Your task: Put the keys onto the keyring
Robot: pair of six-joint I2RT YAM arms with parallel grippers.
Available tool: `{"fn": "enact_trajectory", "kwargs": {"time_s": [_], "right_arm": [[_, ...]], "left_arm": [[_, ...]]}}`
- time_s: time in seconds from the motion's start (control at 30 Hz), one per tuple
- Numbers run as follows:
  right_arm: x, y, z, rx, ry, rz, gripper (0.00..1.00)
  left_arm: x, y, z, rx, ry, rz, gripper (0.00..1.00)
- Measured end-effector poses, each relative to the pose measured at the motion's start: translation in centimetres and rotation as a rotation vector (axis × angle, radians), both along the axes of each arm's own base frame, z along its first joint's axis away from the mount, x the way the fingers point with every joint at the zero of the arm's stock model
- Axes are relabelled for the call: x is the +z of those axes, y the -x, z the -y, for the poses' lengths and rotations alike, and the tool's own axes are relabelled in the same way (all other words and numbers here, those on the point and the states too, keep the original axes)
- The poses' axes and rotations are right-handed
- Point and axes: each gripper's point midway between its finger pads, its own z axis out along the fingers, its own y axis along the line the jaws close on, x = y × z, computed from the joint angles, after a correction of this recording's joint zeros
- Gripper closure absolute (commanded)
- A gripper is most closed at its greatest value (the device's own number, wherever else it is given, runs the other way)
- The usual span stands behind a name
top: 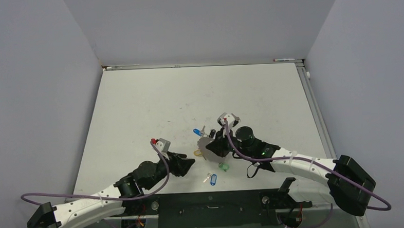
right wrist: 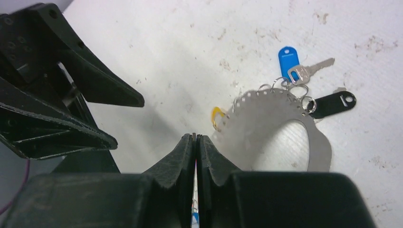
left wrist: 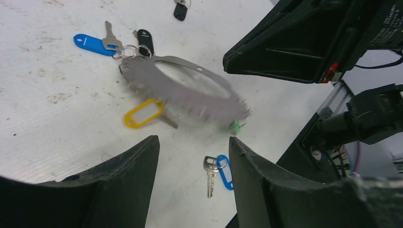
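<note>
Plainly, the right claw (right wrist: pixel 195 137) is closed, its two fingers nearly together. Whether it pinches anything cannot be told. Just beside its right finger lies the keyring (right wrist: pixel 266 114), a flat grey metal band with small holes along its outer edge. Whether finger and band touch is unclear.

At the band's far edge, small split rings link it to a silver key with a blue tag (right wrist: pixel 288 58) and to a black tag (right wrist: pixel 332 104). A yellow tag (right wrist: pixel 216 116) peeks out from the band's left edge, near the claw's tip.

The left claw (left wrist: pixel 193 142) stands open on the other side of the keyring, with nothing between its fingers. Through the gap the bare tabletop (top: pixel 189 94) shows, and on it a loose silver key with a blue loop tag (left wrist: pixel 211 173), apart from the keyring. A green tag (left wrist: pixel 235 126) sits at the keyring's end nearest the right arm. The keyring looks smeared in the left wrist view. Farther off, another black tag (left wrist: pixel 180 10) lies by itself on the tabletop.

From above, both claws meet near the tabletop's middle, with the keyring between them.
</note>
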Motion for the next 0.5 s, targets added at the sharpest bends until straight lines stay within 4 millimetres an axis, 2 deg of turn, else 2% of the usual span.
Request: {"fn": "enact_trajectory", "kwargs": {"time_s": [0.13, 0.23, 0.33, 0.37, 0.43, 0.5], "right_arm": [[1.1, -0.5, -0.4, -0.013, -0.057, 0.017, 0.95], [1.0, -0.5, -0.3, -0.022, -0.074, 0.01, 0.95], [0.4, -0.6, -0.3, -0.029, -0.058, -0.004, 0.94], [0.0, -0.7, -0.2, -0.037, -0.036, -0.014, 0.85], [-1.0, -1.0, 0.1, -0.066, 0.031, -0.037, 0.56], [-1.5, -1.7, 0.3, -0.114, 0.107, -0.044, 0.33]], "left_arm": [[0.9, -0.4, 0.3, -0.006, 0.101, 0.006, 0.44], [1.3, -1.0, 0.7, -0.018, 0.173, -0.024, 0.44], [0.7, -2.6, 0.3, 0.007, 0.21, -0.085, 0.44], [0.0, -2.9, 0.2, 0.013, 0.202, -0.115, 0.43], [-1.6, -3.2, 0.1, 0.023, 0.157, -0.181, 0.43], [-2.7, -3.4, 0.2, 0.032, 0.102, -0.236, 0.43]]}}
